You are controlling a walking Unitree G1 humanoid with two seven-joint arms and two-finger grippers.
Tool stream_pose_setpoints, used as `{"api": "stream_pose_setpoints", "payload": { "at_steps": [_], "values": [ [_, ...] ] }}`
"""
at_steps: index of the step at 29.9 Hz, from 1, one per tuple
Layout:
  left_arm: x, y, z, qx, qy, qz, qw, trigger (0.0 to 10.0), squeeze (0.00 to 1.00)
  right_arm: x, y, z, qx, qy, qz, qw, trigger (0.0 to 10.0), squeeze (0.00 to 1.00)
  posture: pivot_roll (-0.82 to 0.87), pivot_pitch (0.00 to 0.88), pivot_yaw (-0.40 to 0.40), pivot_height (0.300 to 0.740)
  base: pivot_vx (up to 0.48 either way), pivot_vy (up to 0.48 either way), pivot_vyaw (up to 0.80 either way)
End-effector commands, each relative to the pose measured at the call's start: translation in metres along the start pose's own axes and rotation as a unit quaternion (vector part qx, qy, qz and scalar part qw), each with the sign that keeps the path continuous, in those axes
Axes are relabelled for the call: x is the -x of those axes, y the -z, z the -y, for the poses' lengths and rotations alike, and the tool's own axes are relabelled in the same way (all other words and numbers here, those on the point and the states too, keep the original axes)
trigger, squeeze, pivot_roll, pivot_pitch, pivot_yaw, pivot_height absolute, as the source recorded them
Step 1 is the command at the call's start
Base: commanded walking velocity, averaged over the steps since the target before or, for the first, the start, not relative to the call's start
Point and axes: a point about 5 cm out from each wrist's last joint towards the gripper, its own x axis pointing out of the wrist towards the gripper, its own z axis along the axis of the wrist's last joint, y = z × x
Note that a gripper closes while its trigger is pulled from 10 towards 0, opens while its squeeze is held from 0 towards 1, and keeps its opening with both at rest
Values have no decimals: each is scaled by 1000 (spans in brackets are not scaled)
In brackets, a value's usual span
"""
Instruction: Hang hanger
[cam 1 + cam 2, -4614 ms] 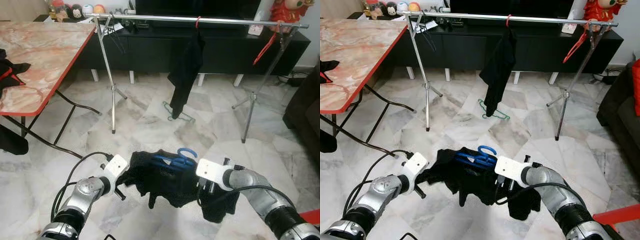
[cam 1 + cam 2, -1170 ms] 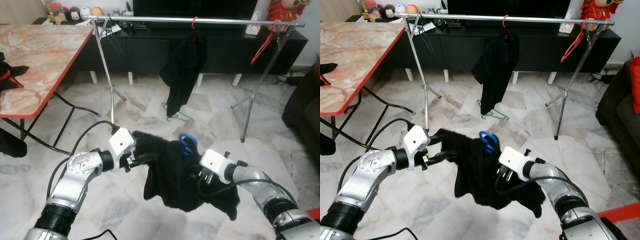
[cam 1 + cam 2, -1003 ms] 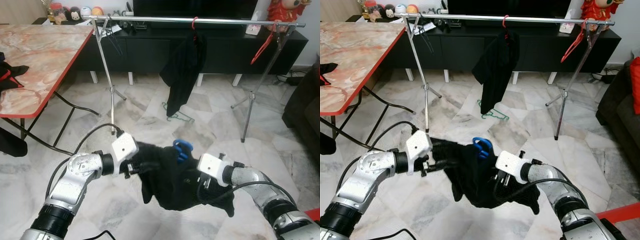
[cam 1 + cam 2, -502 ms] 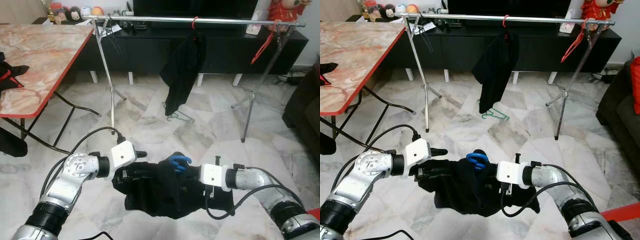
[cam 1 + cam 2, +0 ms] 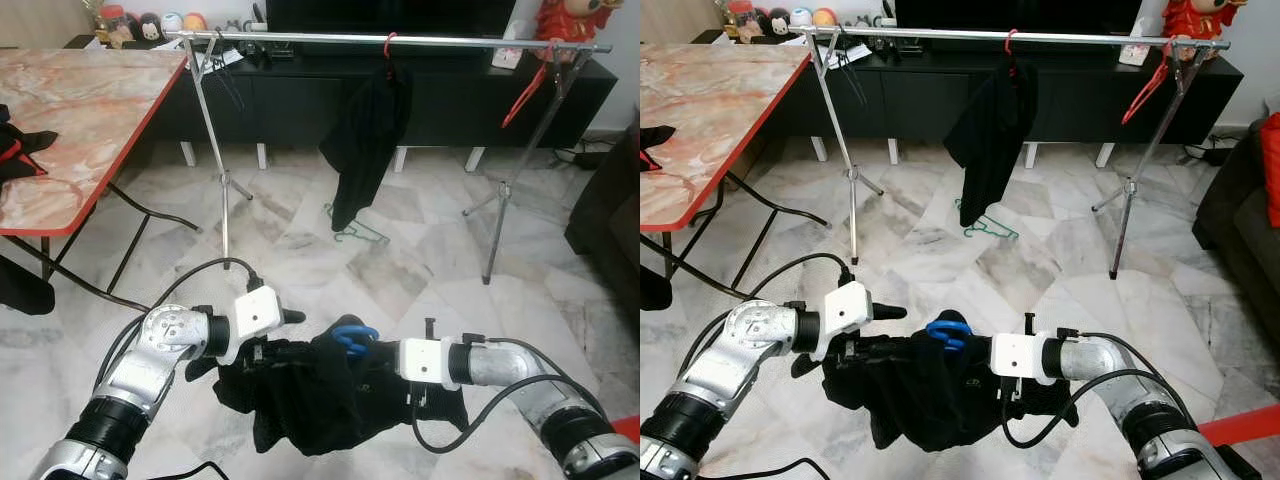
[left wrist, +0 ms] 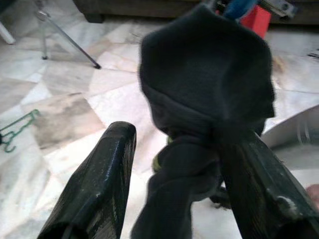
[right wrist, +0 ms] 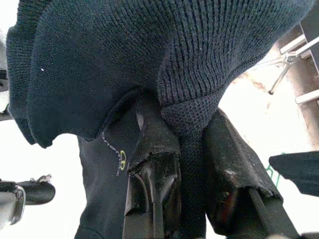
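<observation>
A black garment [image 5: 305, 390] on a blue hanger, whose hook [image 5: 352, 337] pokes out on top, hangs low over the floor between my two grippers. My right gripper [image 7: 184, 115] is shut on a fold of the garment at its right side [image 5: 425, 385]. My left gripper [image 6: 177, 134] is open at the garment's left side [image 5: 278, 338]; bunched cloth lies between its fingers [image 6: 102, 184], against one and clear of the other. The silver rail [image 5: 430, 41] of the clothes rack runs across far ahead.
A black garment on a red hanger [image 5: 365, 140] hangs mid-rail, a bare red hanger [image 5: 524, 95] at its right end, a black one [image 5: 228, 72] at its left. A green hanger [image 5: 355, 230] lies on the floor. A marble-topped table [image 5: 90, 110] stands left.
Both grippers have come up and the garment now hangs lower and wider across. The left gripper's upper finger now stands clear above the cloth.
</observation>
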Motion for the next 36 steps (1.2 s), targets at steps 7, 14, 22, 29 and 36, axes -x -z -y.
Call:
{"api": "stream_pose_setpoints", "payload": {
  "at_steps": [7,14,22,29,36],
  "values": [
    [-7,3,4,9,32,-10,999,10000,0,-6,-17,8,36,9,35,999,0,0,-57,70,-14,740,0,0,0],
    [-12,6,5,17,33,-11,999,10000,0,-8,-23,11,48,9,46,998,0,0,-61,59,-12,740,0,0,0],
    [-13,6,4,21,29,-11,999,0,0,-10,-25,11,49,10,48,998,0,0,-60,53,-12,740,0,0,0],
    [-14,7,4,25,34,-11,999,0,0,-12,-25,9,47,8,48,998,0,0,-60,53,-12,740,0,0,0],
    [-13,7,5,29,37,-10,999,0,0,-12,-25,9,46,9,48,998,0,0,-60,64,-15,740,0,0,0]
  ]
}}
